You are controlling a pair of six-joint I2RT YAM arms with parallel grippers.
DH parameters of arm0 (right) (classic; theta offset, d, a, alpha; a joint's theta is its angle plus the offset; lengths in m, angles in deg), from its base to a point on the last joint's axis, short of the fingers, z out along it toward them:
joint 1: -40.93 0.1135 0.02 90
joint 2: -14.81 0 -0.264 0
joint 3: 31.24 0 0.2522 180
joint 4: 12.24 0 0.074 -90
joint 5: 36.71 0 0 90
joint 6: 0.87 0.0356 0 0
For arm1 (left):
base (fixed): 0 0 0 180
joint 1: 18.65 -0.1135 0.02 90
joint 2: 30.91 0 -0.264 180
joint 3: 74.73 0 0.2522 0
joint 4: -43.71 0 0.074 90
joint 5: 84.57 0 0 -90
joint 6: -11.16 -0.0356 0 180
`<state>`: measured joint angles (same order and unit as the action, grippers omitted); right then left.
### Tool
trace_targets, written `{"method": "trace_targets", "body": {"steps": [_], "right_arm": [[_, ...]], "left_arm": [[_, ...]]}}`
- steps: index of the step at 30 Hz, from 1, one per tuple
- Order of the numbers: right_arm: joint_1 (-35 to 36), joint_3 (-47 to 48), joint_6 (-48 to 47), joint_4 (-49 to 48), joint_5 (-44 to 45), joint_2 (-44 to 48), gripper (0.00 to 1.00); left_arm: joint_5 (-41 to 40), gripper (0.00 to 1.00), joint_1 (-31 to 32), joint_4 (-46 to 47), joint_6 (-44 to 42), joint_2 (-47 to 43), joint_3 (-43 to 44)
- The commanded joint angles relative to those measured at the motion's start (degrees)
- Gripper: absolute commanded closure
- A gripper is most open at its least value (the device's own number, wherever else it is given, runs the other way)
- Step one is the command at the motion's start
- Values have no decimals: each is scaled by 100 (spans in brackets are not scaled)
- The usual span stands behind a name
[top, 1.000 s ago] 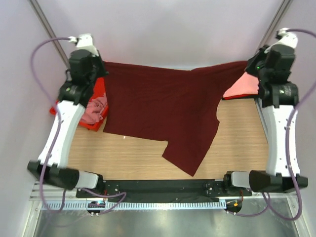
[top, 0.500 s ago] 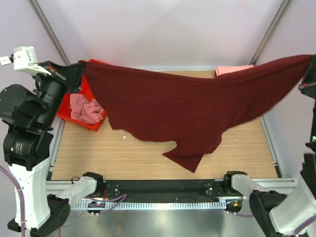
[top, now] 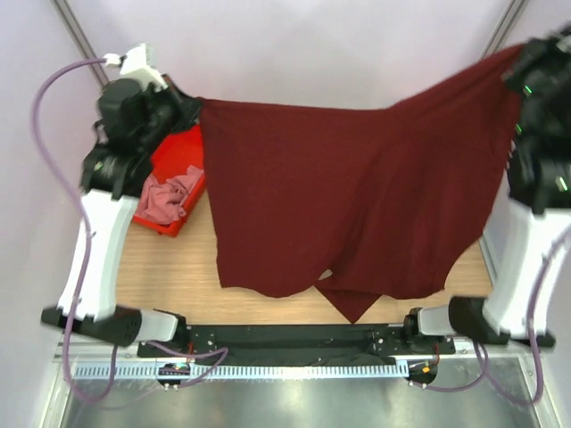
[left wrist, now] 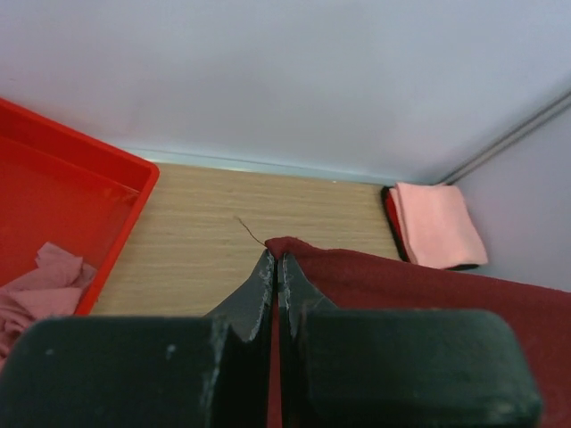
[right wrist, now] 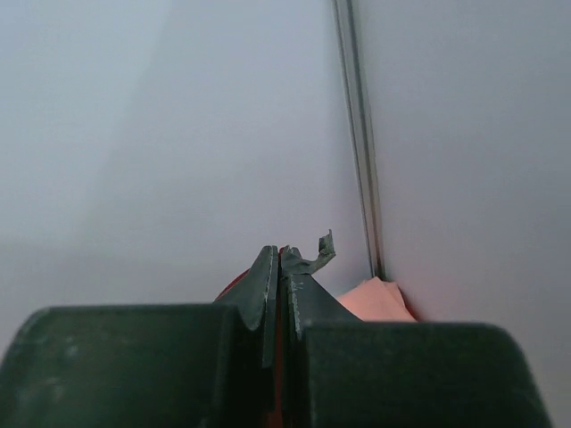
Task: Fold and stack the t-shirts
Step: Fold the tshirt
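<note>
A dark maroon t-shirt (top: 339, 196) hangs stretched in the air between my two grippers, and its lower edge droops to the table's near edge. My left gripper (top: 192, 109) is shut on its upper left corner; in the left wrist view the cloth (left wrist: 428, 285) runs out from the pinched fingertips of that gripper (left wrist: 277, 259). High at the right, my right gripper (top: 517, 69) is shut on the other corner, where a sliver of maroon (right wrist: 229, 286) shows beside its tips (right wrist: 278, 254). A folded salmon-pink t-shirt (left wrist: 437, 223) (right wrist: 379, 300) lies in the back right corner. A crumpled dusty-pink t-shirt (top: 167, 196) lies in the tray.
A red plastic tray (top: 178, 152) stands at the back left of the wooden table (top: 169, 276), right by the left arm. Pale walls with metal corner posts (top: 76, 31) close in the back and sides. The hanging shirt hides most of the tabletop.
Both arms have swung the maroon shirt up off the table. It now hangs as a tall sheet reaching the near edge, and it hides the folded salmon-pink shirt from above.
</note>
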<state>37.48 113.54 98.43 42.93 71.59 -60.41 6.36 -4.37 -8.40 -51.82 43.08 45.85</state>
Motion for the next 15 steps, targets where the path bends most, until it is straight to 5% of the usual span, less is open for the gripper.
{"method": "trace_targets", "body": {"steps": [1, 6, 10, 15], "right_arm": [[-69, -139, -394, -1493, -185, -1028, 99], [-183, 1464, -534, -2320, -239, -2592, 99], [-692, 1725, 79, -2954, -538, -3077, 99], [-1280, 1682, 406, -2779, -1028, -2631, 99]], "left_arm": [[-452, 100, -5, 933, 83, 719, 232], [-1041, 100, -13, 1233, 57, 2530, 2128], [-1314, 100, -13, 1347, 22, 3410, 3544], [-1359, 100, 4, 1777, 92, 2729, 2583]]}}
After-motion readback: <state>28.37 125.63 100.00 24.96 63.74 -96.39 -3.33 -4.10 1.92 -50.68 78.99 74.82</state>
